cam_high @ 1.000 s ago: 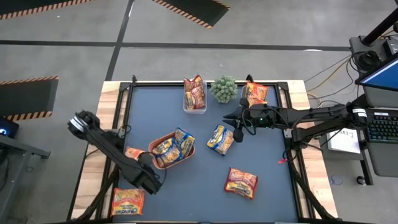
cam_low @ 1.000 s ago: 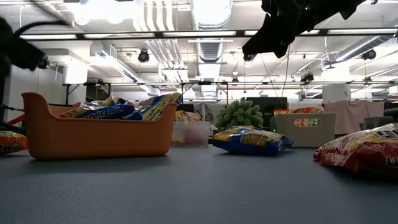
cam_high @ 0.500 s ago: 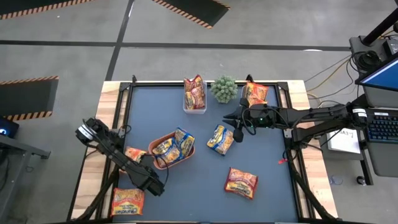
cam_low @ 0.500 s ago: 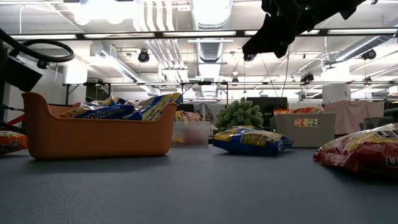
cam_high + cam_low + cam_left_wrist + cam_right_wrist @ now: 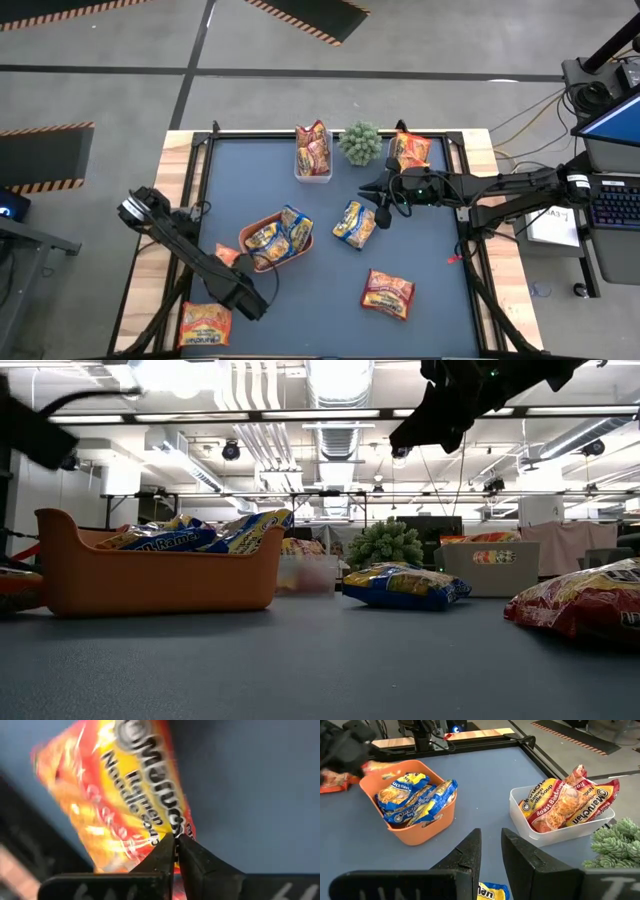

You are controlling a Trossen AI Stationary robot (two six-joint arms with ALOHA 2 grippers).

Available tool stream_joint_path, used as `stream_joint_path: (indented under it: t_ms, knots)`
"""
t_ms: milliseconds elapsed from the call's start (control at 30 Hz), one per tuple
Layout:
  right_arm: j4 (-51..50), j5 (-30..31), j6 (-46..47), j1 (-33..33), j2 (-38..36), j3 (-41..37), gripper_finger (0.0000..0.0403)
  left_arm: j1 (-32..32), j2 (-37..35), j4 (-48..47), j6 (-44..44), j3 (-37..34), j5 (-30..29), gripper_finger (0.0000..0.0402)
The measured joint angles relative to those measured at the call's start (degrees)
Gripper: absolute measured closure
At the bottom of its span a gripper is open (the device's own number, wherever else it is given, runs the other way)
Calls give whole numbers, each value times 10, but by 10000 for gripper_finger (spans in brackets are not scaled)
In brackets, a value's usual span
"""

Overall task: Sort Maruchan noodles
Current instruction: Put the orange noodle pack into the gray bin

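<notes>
The left gripper (image 5: pixel 175 851) has its two dark fingers pressed together on the edge of an orange Maruchan packet (image 5: pixel 127 795), which fills most of the left wrist view and hangs tilted over the blue table (image 5: pixel 260 785). From above, the left arm reaches from the table's left edge toward its front-left corner, the left gripper just left of the orange tray (image 5: pixel 262 262), with a sliver of the held packet showing beside the arm. The right gripper (image 5: pixel 381 212) hovers in the air near the table's middle right, above a yellow-and-blue packet (image 5: pixel 354 224), its fingers a narrow gap apart and empty. The right wrist view looks into the clear tub (image 5: pixel 560 822) of red-orange packets (image 5: pixel 565 802) and the tray of yellow-and-blue ones. Another orange packet (image 5: pixel 205 325) lies at the front-left corner, a red one (image 5: pixel 388 293) front-right.
</notes>
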Motion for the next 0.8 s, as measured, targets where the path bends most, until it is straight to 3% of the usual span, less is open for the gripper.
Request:
stream_joint_path:
  t_ms: [133,233,400,567,667,800]
  knots:
    - [0,0,0,0,0,0,339,-5,-1,71,135,43,-5,401]
    - [0,-1,0,0,0,0,339,-14,1,154,231,73,-41,401]
    - [-2,-3,-1,3,0,0,339,-15,18,174,355,112,-186,401]
    - [-2,-17,0,6,0,0,339,-9,35,201,480,114,-272,401]
    - [1,-54,8,6,0,0,339,-7,39,214,525,113,-288,401]
    - [-1,-99,28,6,-1,1,339,-12,39,163,513,134,-256,401]
